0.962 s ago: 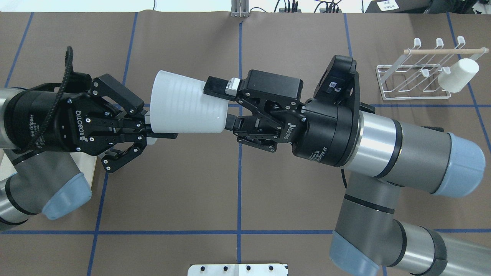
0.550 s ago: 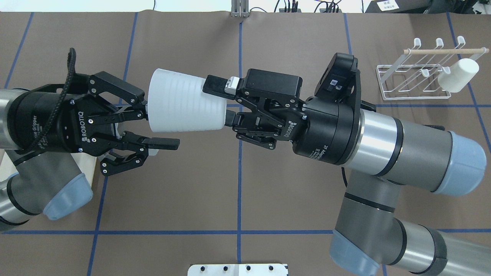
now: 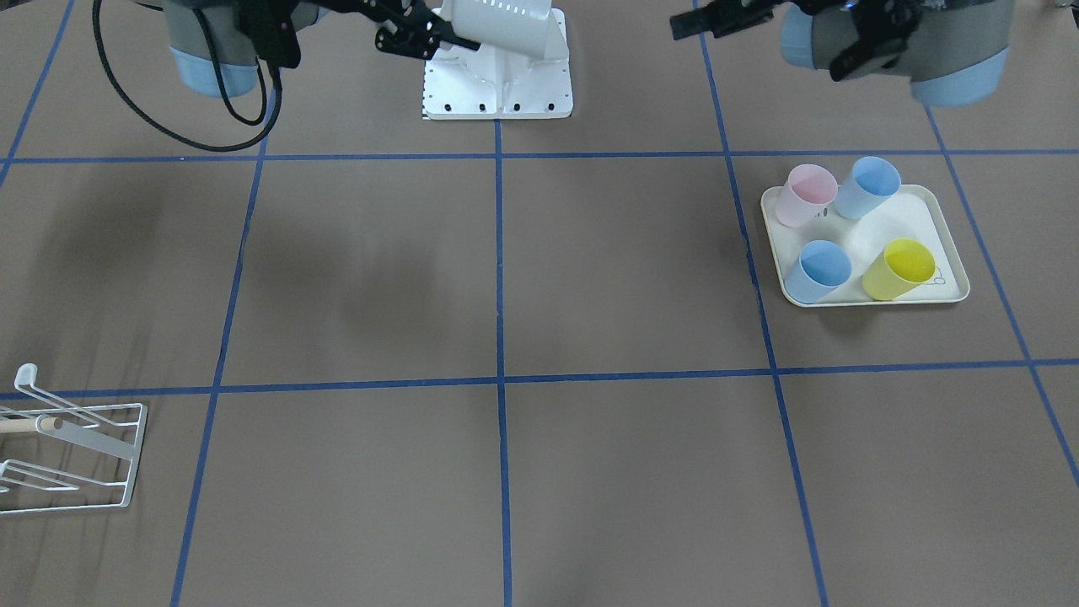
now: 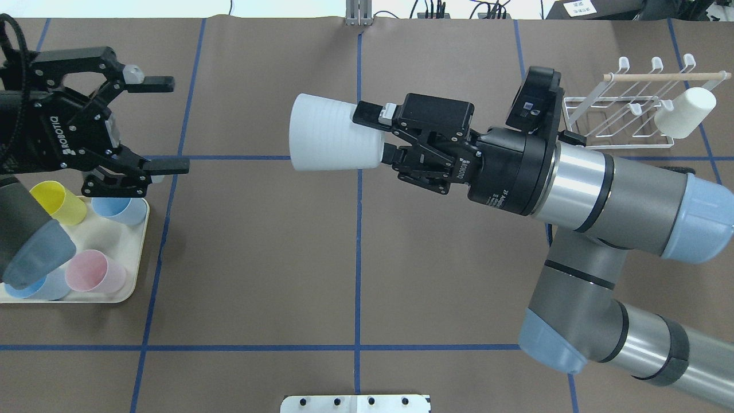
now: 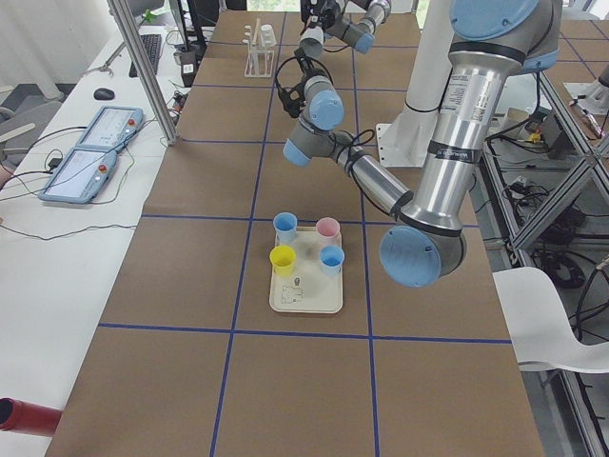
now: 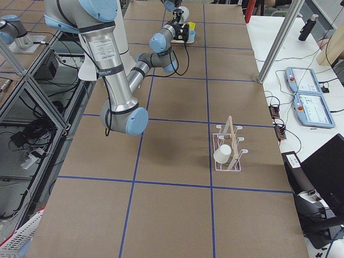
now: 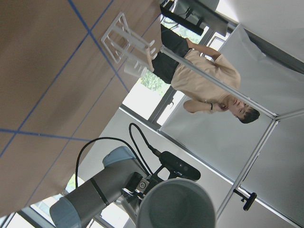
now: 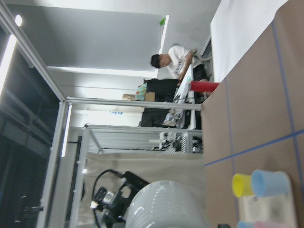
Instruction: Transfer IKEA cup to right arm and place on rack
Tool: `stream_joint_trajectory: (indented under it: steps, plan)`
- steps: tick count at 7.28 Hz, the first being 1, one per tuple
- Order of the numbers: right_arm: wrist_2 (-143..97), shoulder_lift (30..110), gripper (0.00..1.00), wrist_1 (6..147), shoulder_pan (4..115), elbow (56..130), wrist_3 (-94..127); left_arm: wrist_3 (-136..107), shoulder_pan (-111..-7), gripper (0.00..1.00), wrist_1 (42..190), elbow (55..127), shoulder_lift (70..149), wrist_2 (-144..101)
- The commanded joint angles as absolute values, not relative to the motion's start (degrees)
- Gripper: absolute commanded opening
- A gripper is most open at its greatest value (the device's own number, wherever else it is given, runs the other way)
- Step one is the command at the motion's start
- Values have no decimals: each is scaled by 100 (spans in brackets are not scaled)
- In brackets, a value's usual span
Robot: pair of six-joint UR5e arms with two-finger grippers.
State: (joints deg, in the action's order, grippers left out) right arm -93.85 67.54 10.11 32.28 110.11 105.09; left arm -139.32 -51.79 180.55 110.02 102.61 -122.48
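Observation:
The white ribbed IKEA cup (image 4: 332, 140) lies sideways in mid-air over the table's middle, its mouth toward the left. My right gripper (image 4: 381, 135) is shut on its base end. My left gripper (image 4: 172, 125) hangs open well to the left, apart from the cup, with nothing between its fingers. The white wire rack (image 4: 622, 147) with a wooden dowel stands at the far right, and another white cup (image 4: 686, 112) hangs on one of its prongs. In the front-facing view the held cup (image 3: 506, 25) shows at the top edge. The left wrist view looks into the cup's mouth (image 7: 173, 204).
A cream tray (image 4: 106, 238) with yellow, pink and blue cups sits under my left arm at the left edge. A white mounting plate (image 4: 355, 403) lies at the near edge. Blue tape lines grid the brown table. A person stands beyond the table in both wrist views.
My left gripper opened off the cup's rim and drew back far to the left. The right arm, still shut on the cup, carried it to the right.

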Motion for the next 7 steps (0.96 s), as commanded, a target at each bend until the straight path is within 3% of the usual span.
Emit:
stream_joint_trajectory:
  steps: [1,3,5,7]
  plan:
    - [-9466,7066,9,2129,3725,10872,9453,-11289,-6086,100,16873,10523,9862,-13415]
    - [-9483,7224,9,3177,3980,10881,8539,-8977,-6765,100,16271,10118,9363,-13658]
    - [-9797,7268,10,4275,4418,10933,7511,-6567,-7057,100,14747,9976,9203,-13659]
    - [-10909,7338,10,5032,5339,10925,6658,-5321,-7258,99,14265,9897,8861,-13606]
